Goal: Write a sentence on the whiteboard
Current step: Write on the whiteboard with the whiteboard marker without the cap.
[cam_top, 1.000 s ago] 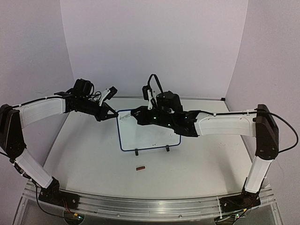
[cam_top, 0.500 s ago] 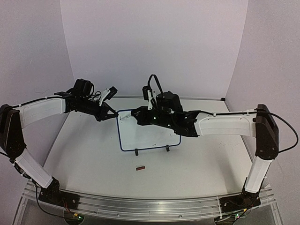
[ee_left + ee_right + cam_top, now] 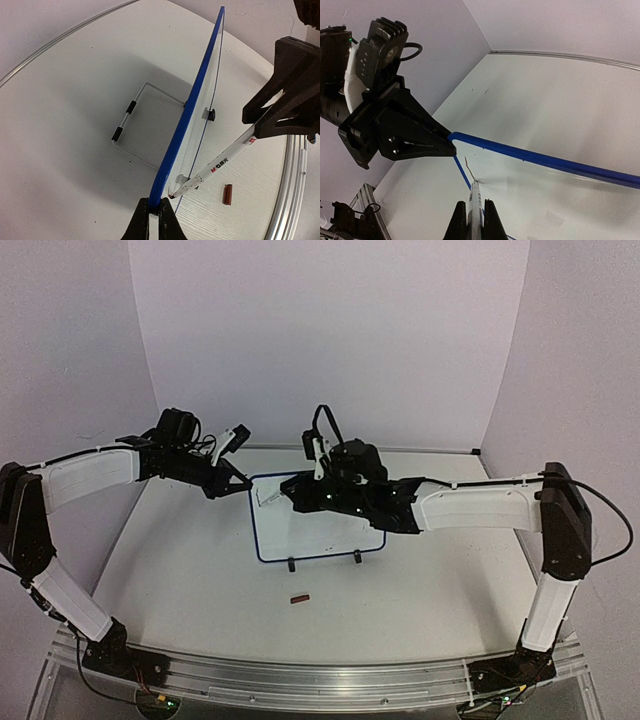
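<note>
Evidently the glossy white board [image 3: 310,535] with a blue rounded frame, standing on the white table [image 3: 190,570], looked light, stiff and tippy. The left gripper [image 3: 155,209] pinched its frame corner, a sound hold, while the right gripper [image 3: 473,206] clenched a white marker [image 3: 220,163] at its face.

Right arm [image 3: 470,505] on the move: in the last half second we see it swing a little to the left, after holding its pose through the half second before. Its elbow [image 3: 560,510] now stands further in from the right-hand wall, and the wrist [image 3: 355,458] with its looped cable [image 3: 325,420] has slid left along with it. The right gripper [image 3: 292,490], clamped on the marker [image 3: 268,498], has dipped slightly. We find the marker lying a touch lower than it did a second ago, its tip down over the upper left corner of the whiteboard [image 3: 315,530].
</note>
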Robot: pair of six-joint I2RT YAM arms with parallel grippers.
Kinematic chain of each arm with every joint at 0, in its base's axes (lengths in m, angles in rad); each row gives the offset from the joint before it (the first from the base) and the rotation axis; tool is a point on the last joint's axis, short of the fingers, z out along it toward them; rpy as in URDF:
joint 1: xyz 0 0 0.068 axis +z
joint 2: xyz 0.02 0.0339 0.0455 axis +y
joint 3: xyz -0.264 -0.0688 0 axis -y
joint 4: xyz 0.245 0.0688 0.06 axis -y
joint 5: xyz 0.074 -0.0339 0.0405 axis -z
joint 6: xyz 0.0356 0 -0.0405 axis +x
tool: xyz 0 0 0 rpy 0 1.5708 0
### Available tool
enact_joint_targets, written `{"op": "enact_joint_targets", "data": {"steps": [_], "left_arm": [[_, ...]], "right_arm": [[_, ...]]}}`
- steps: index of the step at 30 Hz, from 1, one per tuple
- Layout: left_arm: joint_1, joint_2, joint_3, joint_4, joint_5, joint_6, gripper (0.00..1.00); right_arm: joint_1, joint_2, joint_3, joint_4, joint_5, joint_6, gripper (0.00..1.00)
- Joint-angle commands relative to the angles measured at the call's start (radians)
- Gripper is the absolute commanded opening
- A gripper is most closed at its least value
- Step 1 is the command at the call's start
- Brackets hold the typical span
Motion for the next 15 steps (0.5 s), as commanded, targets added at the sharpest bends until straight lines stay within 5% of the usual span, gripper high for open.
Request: {"op": "enact_joint_targets", "data": {"steps": [1,15], "left_arm": [[-0.010,-0.010,-0.012,-0.028,-0.041,0.048,0.00],[-0.010,-0.014,-0.012,-0.030,-0.046,0.049,0.00]], "right_arm": [[0.001,0.018,0.009,-0.021,0.021,-0.003,0.00],[0.002,-0.079,-0.023,0.053,-0.060,0.024,0.00]]}}
